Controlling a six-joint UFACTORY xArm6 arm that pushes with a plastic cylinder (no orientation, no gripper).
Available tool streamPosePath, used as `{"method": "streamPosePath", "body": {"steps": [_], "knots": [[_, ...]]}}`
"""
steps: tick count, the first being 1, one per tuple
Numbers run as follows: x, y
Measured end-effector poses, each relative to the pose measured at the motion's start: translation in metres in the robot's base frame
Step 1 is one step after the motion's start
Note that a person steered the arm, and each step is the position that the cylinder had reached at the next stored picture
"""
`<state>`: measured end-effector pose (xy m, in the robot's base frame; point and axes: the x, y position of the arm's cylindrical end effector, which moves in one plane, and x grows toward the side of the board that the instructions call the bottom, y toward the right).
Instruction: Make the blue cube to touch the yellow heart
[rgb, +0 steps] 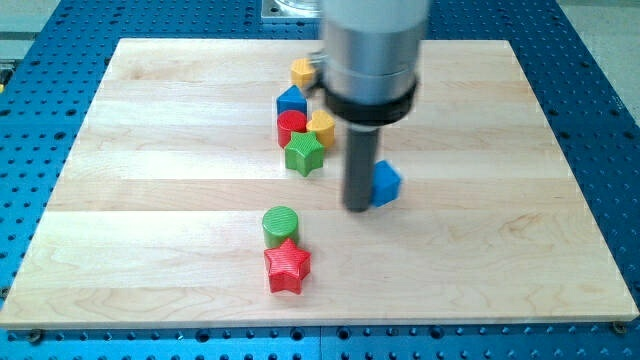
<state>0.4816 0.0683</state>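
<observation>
The blue cube (385, 183) sits near the board's middle, just right of my rod. My tip (358, 208) rests on the board, touching or nearly touching the cube's left side. The yellow heart (321, 127) lies up and to the left of the cube, in a cluster, apart from the cube. The rod and its grey housing hide part of the cluster's right side.
The cluster at the view's top centre also holds a yellow block (304, 72), a blue block (291, 100), a red cylinder (291, 125) and a green star (305, 153). A green cylinder (280, 224) and a red star (287, 266) sit lower left. The wooden board (150, 200) lies on a blue perforated table.
</observation>
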Motion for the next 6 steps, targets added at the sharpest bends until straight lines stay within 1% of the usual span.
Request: {"method": "streamPosePath", "body": {"steps": [1, 2, 3, 4, 5, 6], "knots": [[-0.021, 0.035], [-0.012, 0.095], [-0.021, 0.101], [-0.033, 0.055], [-0.033, 0.109], [-0.066, 0.112]]}}
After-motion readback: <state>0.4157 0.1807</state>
